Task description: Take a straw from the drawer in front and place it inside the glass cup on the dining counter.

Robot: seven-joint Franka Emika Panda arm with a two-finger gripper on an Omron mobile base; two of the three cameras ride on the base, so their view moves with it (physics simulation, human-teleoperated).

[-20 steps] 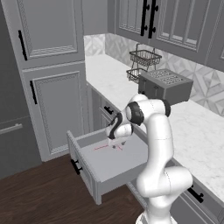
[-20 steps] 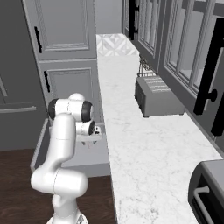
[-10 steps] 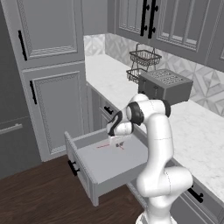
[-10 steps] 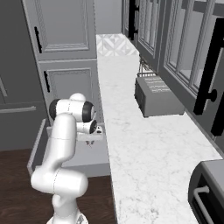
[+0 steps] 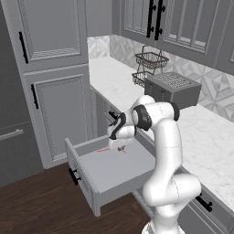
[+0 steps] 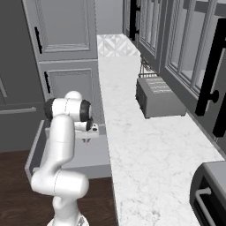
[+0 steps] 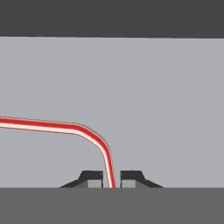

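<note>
The grey drawer [image 5: 109, 176] stands pulled open below the counter, its light-grey floor [image 7: 131, 87] bare. Just above that floor is the thin pink-red straw [image 5: 104, 149], bent near one end [image 7: 65, 127]. My gripper [image 5: 121, 148] reaches down into the drawer at its back part and is shut on the straw's bent end, which passes between the two dark fingertips [image 7: 92, 177]. In the right base view the gripper [image 6: 86, 140] hangs below the wrist over the drawer [image 6: 35, 145]. The glass cup and the dining counter are out of view.
A marble worktop [image 5: 205, 137] runs along the right with a dark toaster [image 5: 173, 89] and a wire basket rack [image 5: 150, 66]. Tall grey cabinet doors [image 5: 55, 91] stand left of the drawer. Dark wood floor [image 5: 41, 205] lies in front. A second appliance [image 6: 212, 194] sits at the near right.
The gripper's fingers have closed on the straw's end inside the drawer. The arm has hardly moved.
</note>
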